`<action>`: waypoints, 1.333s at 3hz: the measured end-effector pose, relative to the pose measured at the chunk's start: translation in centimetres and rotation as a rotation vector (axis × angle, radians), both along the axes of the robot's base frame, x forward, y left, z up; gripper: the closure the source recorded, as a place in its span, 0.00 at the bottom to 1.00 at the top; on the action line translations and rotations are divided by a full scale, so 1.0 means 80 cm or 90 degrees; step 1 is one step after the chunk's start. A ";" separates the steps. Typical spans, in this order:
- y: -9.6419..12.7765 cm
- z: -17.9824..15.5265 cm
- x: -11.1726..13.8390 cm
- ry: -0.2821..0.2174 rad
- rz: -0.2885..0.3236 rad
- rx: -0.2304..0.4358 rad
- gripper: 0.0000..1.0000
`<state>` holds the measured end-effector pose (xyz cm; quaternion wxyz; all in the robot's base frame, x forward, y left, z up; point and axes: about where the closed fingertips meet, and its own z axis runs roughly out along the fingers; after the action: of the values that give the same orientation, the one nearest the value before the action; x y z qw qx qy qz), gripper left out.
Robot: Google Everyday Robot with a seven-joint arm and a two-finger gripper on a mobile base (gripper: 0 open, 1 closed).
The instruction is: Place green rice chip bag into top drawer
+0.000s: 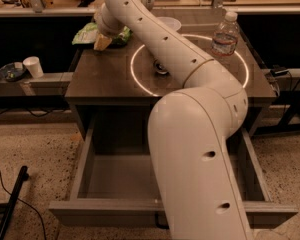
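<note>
The green rice chip bag (86,33) lies crumpled at the far left corner of the dark table (105,79). My gripper (102,42) is down at the bag's middle, touching or just over it; my white arm hides that part of the bag. The top drawer (85,159) stands pulled wide open below the tabletop, and the part of its inside that shows is bare. My arm's large lower link (200,164) crosses the right half of the drawer. The drawer's handle is mostly hidden by my arm.
A clear water bottle (225,33) stands at the table's far right. A copper-coloured can (160,68) peeks out from under my arm mid-table. A white cup (33,65) and a dark bowl (9,71) sit on a low ledge at left. A black pole (10,204) leans lower left.
</note>
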<state>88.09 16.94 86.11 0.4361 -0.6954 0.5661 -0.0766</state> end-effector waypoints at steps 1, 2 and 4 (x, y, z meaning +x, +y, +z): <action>0.000 -0.007 0.008 0.002 -0.003 0.006 0.50; -0.001 -0.031 0.022 0.000 -0.015 0.013 0.73; -0.004 0.025 -0.031 -0.084 0.037 0.080 1.00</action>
<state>85.64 16.61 88.12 0.5172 -0.6763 0.5192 -0.0742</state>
